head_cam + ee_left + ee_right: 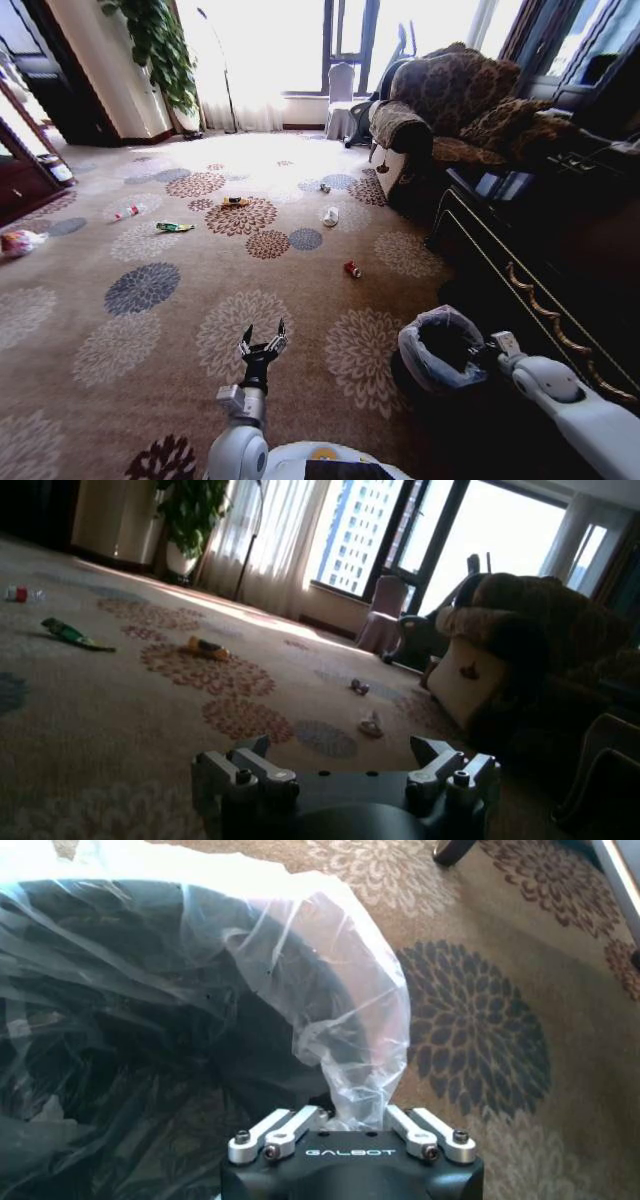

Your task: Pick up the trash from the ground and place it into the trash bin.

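Litter lies scattered on the patterned carpet ahead: a green wrapper [174, 227] [70, 634], a yellow-orange wrapper [235, 202] [208, 649], a white plastic bottle [331, 215] [372, 724], a small red can [352, 269] and a red-capped clear bottle [126, 212] [20, 594]. My left gripper [263, 345] [340, 750] hangs open over bare carpet, well short of all of it. The trash bin [417, 352] stands at my right, lined with a translucent bag [330, 990]. My right gripper [487, 350] [355, 1114] is at the bin's rim, closing on a bunched fold of the bag.
A dark cabinet [540, 240] runs along the right, close behind the bin. A patterned sofa [450, 100] and a covered chair [342, 95] stand at the back, and a potted plant [160, 40] at the back left. A small dark item [325, 187] lies near the sofa.
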